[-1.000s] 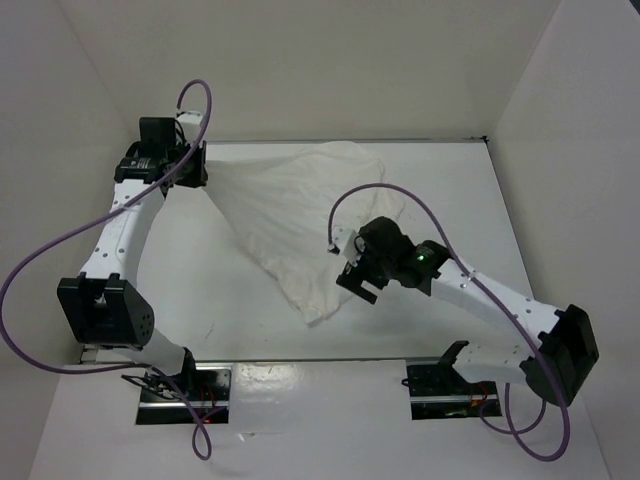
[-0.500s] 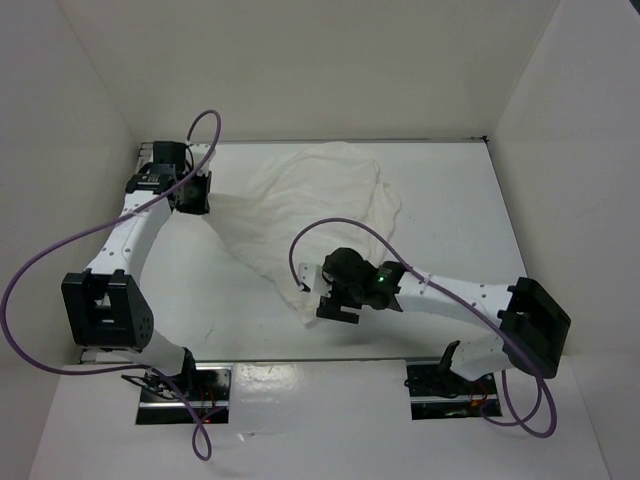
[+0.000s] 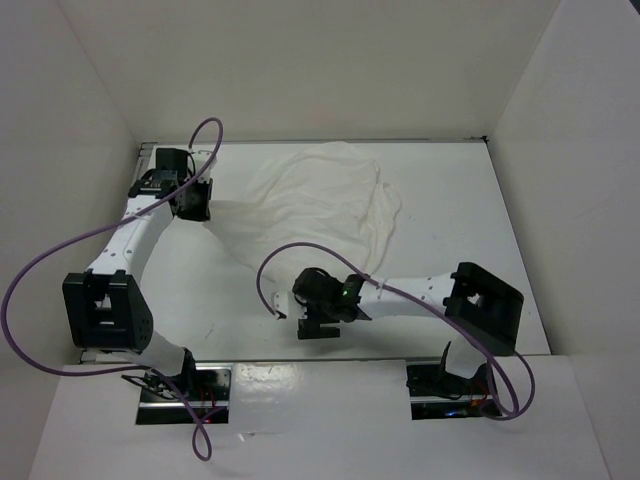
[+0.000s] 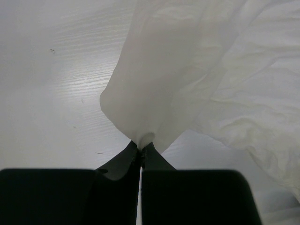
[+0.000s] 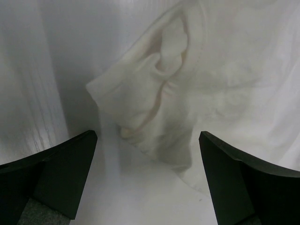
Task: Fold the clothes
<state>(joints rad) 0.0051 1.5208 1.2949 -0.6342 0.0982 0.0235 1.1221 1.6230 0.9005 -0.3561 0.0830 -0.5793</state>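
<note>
**A:** Top view: clothes (image 3: 320,195) are bunched at the far middle of the table (image 3: 460,230), with a tail running to near centre. The left gripper (image 3: 197,200) is at far left on the cloth's left edge. The right gripper (image 3: 312,322) sits low at near centre, by the tail's tip.

**B:** Left wrist?

**A:** The left gripper (image 4: 140,149) is clamped tight on a small pinch of the clothes (image 4: 187,70). The fabric fans away from it to the right, above the table.

**B:** Right wrist?

**A:** The right gripper (image 5: 147,136) is spread wide and holds nothing. A crumpled corner of the clothes (image 5: 150,98) lies on the table just ahead, roughly centred between the fingers.

**B:** So the step is grabbing that corner. Tips?

**A:** My read: drive forward and low until the corner is well inside the fingers, then close on the whole bunch, not a single layer. It's thin cloth and will slip from a shallow bite. Hold the left pinch steady so the edge between the two stays taut.

**B:** Containers?

**A:** None visible in any view.
</note>
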